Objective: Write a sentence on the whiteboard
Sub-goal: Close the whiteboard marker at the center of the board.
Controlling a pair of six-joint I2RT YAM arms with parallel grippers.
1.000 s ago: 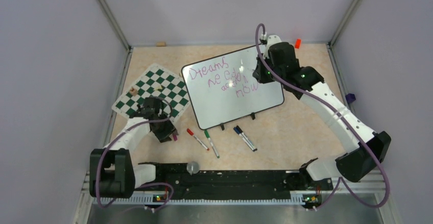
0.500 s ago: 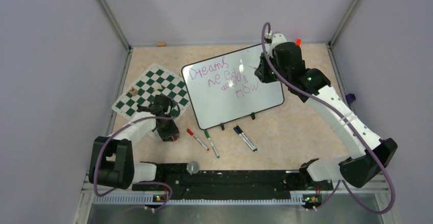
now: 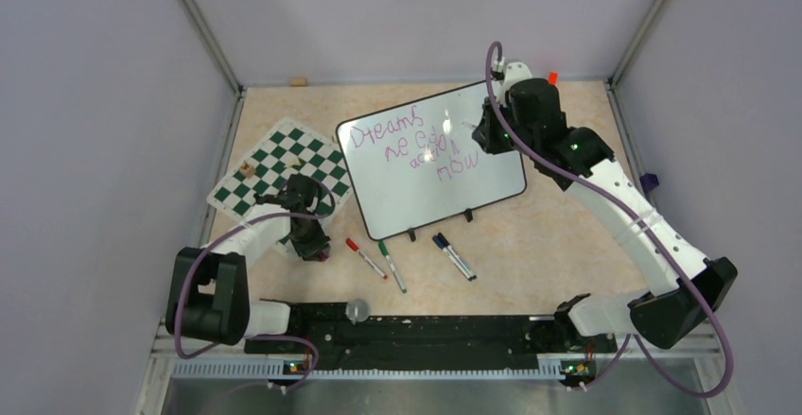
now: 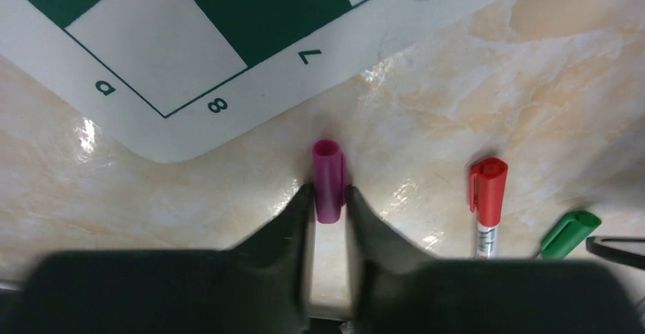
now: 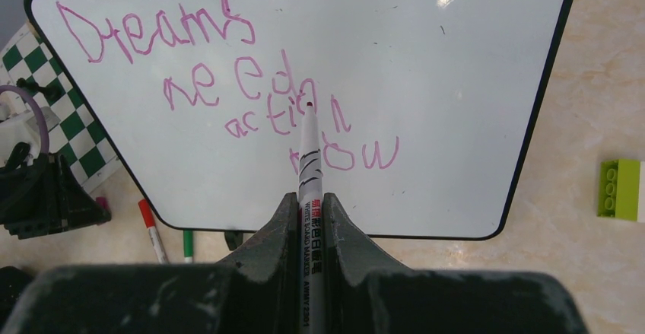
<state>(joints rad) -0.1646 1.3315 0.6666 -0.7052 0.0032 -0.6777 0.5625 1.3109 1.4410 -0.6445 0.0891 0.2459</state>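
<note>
The left arm (image 3: pixel 248 237) is folded low from its base at the near left. Its forearm is angled to the right and its wrist is tipped down onto the counter (image 3: pixel 558 231), just beside the near corner of the green-and-white checkered chess mat (image 3: pixel 284 164). The left end effector (image 4: pixel 327 197) is seen in the wrist view pressed against both sides of a short magenta plastic cap (image 4: pixel 328 173), which lies flat on the counter close to the mat's rounded corner.

To the right of the cap lie a red-capped marker (image 4: pixel 487 197) and a green-capped marker (image 4: pixel 570 231). Further right, two dark-capped markers (image 3: pixel 454 255) lie side by side.

Beyond these markers, in the middle of the counter, the large glossy white whiteboard with a thin black frame (image 3: pixel 473 183) is laid at a slant. The purple-pink handwritten sentence (image 5: pixel 228 83) is spread over its left and middle parts and reads "Dreams need action now".

The right arm (image 3: pixel 624 212) is stretched from its base at the near right. Its elbow is pushed out to the right and its forearm is reached far and left over the board's right part. The right end effector (image 5: pixel 308 201) is pinched on a white barrelled marker (image 5: pixel 309 151), whose dark tip is held in the air above the board. A lime-green toy brick (image 5: pixel 620 189) lies on the counter to the right of the board.
</note>
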